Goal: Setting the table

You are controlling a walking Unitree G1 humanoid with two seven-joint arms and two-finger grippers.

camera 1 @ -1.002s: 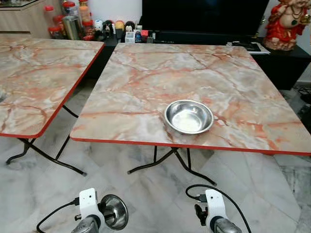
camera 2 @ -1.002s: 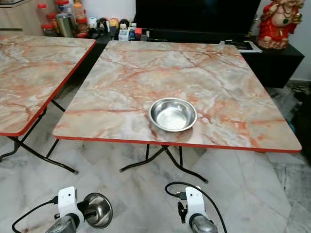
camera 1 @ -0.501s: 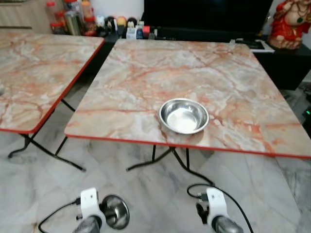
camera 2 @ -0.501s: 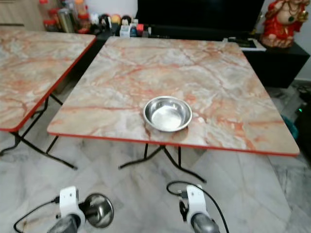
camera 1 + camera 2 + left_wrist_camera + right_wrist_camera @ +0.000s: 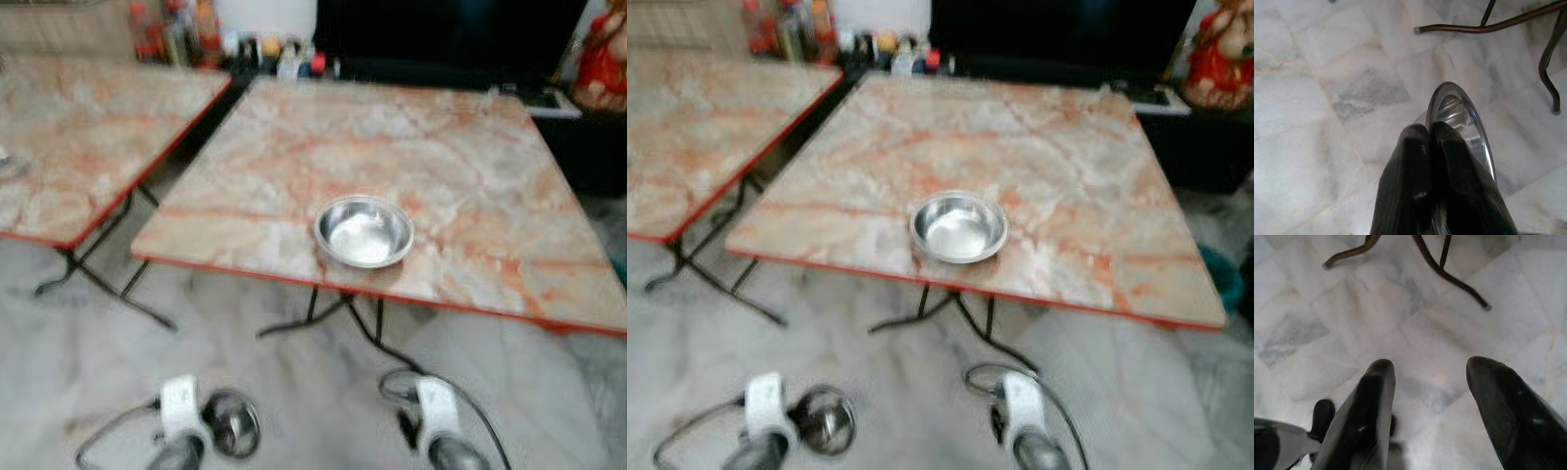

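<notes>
Nearest, low over pale marble floor (image 5: 1327, 98): left gripper (image 5: 1431, 134), both black fingers pressed together on rim of small steel bowl (image 5: 1462, 122), bowl held on edge, hollow turned sideways; same held bowl hanging just beside left wrist in head views

Beside it, right gripper (image 5: 1427, 369), fingers spread wide, nothing between them, only floor tiles below and black cable looping near wrist

Just ahead of both grippers: dark bent legs (image 5: 1449, 274) of folding table standing on floor

Farther ahead and above: marble-patterned table (image 5: 490, 166) with red edge; second steel bowl (image 5: 363, 231) resting upright near front edge, roughly in line between the two grippers

Off to left gripper's side, well apart: second table (image 5: 88, 127) of same pattern

Farthest: dark cabinet (image 5: 1215, 147) carrying jars and bottles (image 5: 181, 34) and red figurine (image 5: 1223, 54), all blurred
</notes>
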